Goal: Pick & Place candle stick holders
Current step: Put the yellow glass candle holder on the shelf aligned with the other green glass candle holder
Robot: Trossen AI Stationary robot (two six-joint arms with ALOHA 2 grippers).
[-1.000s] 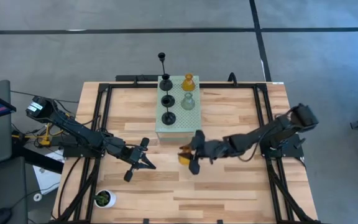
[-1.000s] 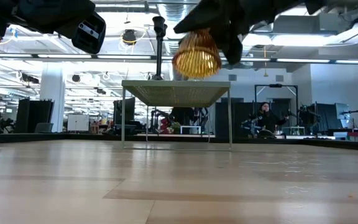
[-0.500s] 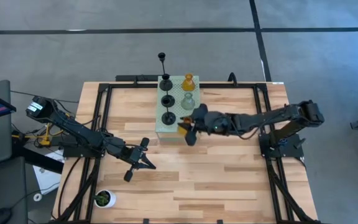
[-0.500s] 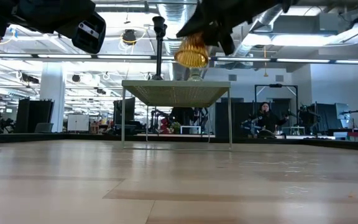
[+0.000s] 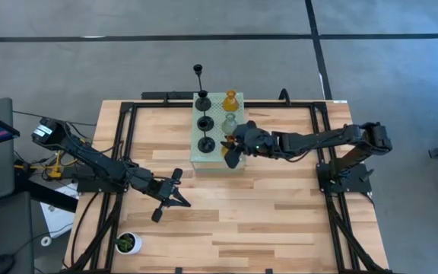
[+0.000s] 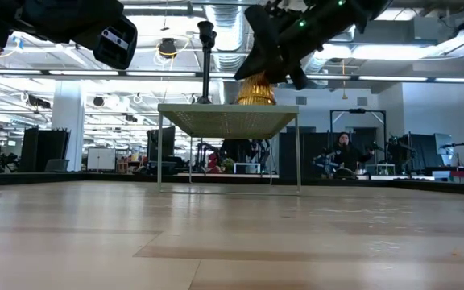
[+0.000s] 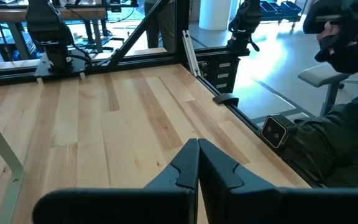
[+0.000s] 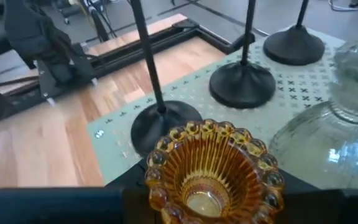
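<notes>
My right gripper (image 5: 235, 149) is shut on an amber candle stick holder (image 8: 213, 167) at the near right corner of the pale green perforated block (image 5: 217, 135). In the low view the holder (image 6: 256, 90) is at the level of the block's top (image 6: 229, 109). On the block stand three black holders (image 5: 204, 122), a second amber one (image 5: 230, 99) and a pale grey-green one (image 5: 230, 123), each on its base. My left gripper (image 5: 175, 190) waits shut and empty over the table's near left part. My right gripper holds the amber holder by its ribbed bowl (image 8: 166, 186), pinched between the two fingers, whose tips the holder hides. The fingers come from the table's right, slanting down. The holder stands upright, beaded rim up; whether its base touches the block I cannot tell.
A white pot with a green plant (image 5: 128, 242) stands at the table's near left corner. The nearest black holder's base (image 8: 165, 121) and the pale holder (image 8: 334, 137) flank the held one closely. A seated person (image 7: 353, 93) shows beyond the table's edge.
My right gripper has carried the amber holder from over the table's middle toward the far edge, to the near right corner of the block. The holder has stayed upright in the hold.
</notes>
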